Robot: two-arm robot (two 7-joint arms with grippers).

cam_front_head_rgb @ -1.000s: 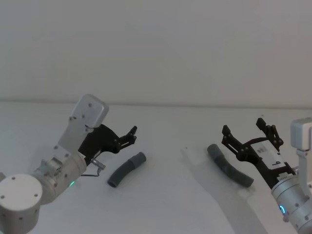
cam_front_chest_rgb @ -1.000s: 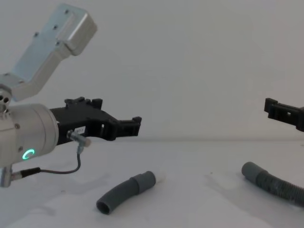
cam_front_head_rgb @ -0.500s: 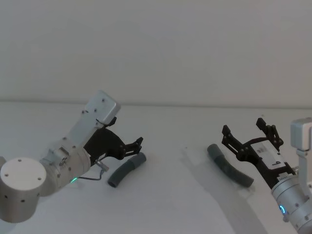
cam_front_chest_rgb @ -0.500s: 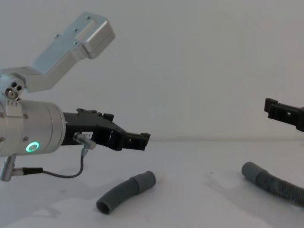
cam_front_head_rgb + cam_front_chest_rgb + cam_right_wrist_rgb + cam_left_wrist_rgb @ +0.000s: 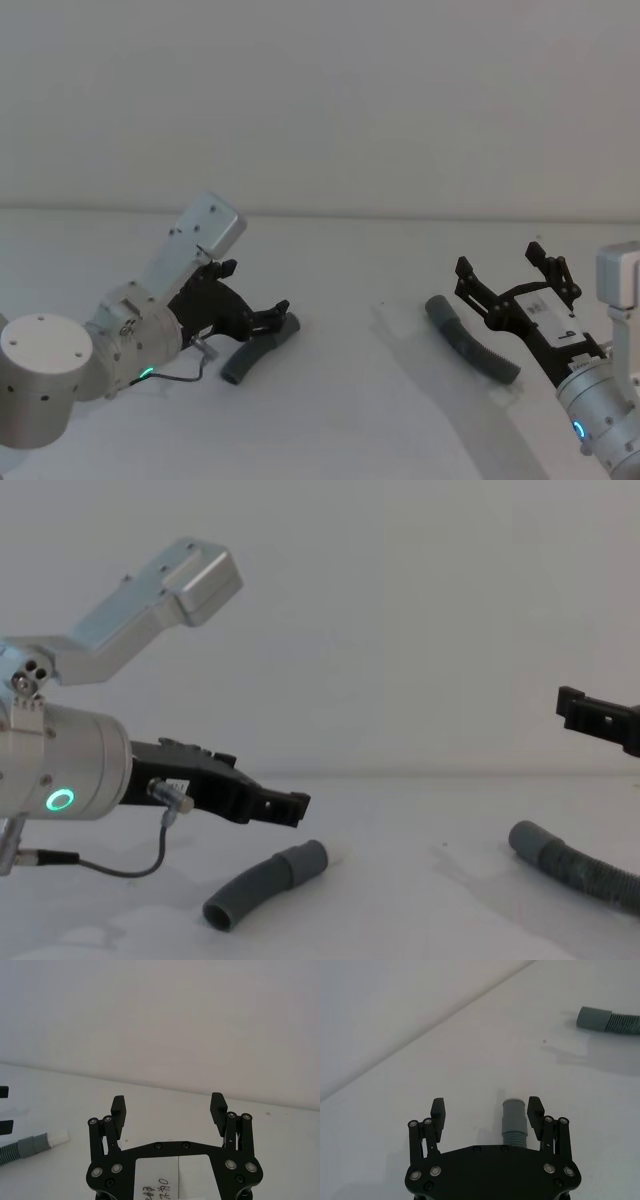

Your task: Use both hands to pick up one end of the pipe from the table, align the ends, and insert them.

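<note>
Tube [image 5: 514, 1121] just below open left gripper [image 5: 486, 1110]; right gripper [image 5: 503, 262] open, well above hose [image 5: 472, 350]

Left gripper [image 5: 486, 1107] and right gripper [image 5: 169, 1102] were black plastic linkages with silver screw heads at the pivots; the right carried a white label [image 5: 175, 1177] with handwritten marks. Left wrist [image 5: 75, 770] was a silver cylinder with a green ring light [image 5: 61, 800], a thin grey cable [image 5: 163, 840] off a metal connector [image 5: 170, 792] and an angled silver bracket [image 5: 150, 605] with small screws. Right wrist [image 5: 605, 415] was silver with a blue light [image 5: 578, 430].
</note>
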